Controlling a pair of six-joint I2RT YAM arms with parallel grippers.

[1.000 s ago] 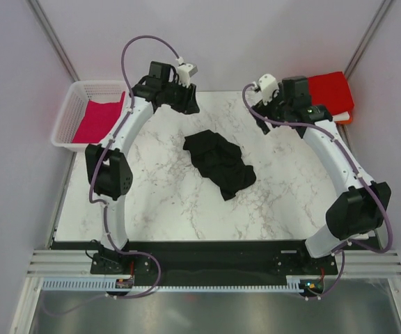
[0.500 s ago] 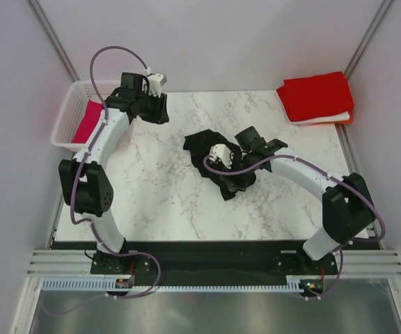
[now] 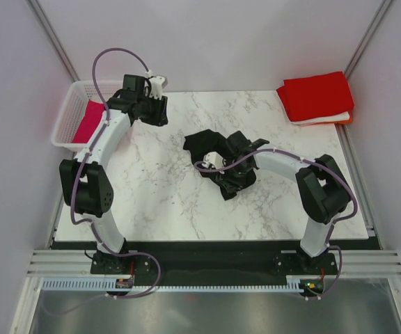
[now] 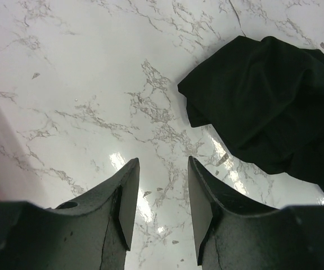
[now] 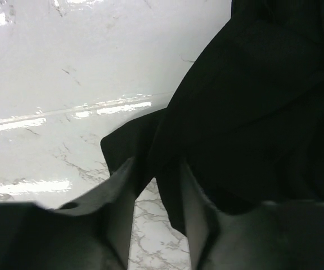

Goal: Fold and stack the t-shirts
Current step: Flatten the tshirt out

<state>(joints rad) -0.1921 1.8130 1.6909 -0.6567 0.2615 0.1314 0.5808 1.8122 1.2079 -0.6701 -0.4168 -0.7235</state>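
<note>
A crumpled black t-shirt (image 3: 218,163) (image 4: 269,95) (image 5: 252,95) lies in the middle of the marble table (image 3: 159,202). My right gripper (image 3: 228,161) (image 5: 156,166) is down at its right side; its jaws stand a little apart around a hanging edge of the cloth, with marble showing in the gap. My left gripper (image 3: 153,111) (image 4: 163,163) hovers open and empty over bare marble at the back left, apart from the black shirt. A folded red t-shirt (image 3: 317,96) tops a stack at the back right, with white and orange edges under it. A magenta t-shirt (image 3: 89,122) lies in the basket.
A white lattice basket (image 3: 68,104) stands off the table's back left corner, close to my left gripper. Pale walls close in the back and both sides. Both arm bases sit at the near edge.
My right arm swung from the red stack down to the black shirt, and its jaws narrowed around a cloth edge. My left arm shifted left toward the basket, then held still.
</note>
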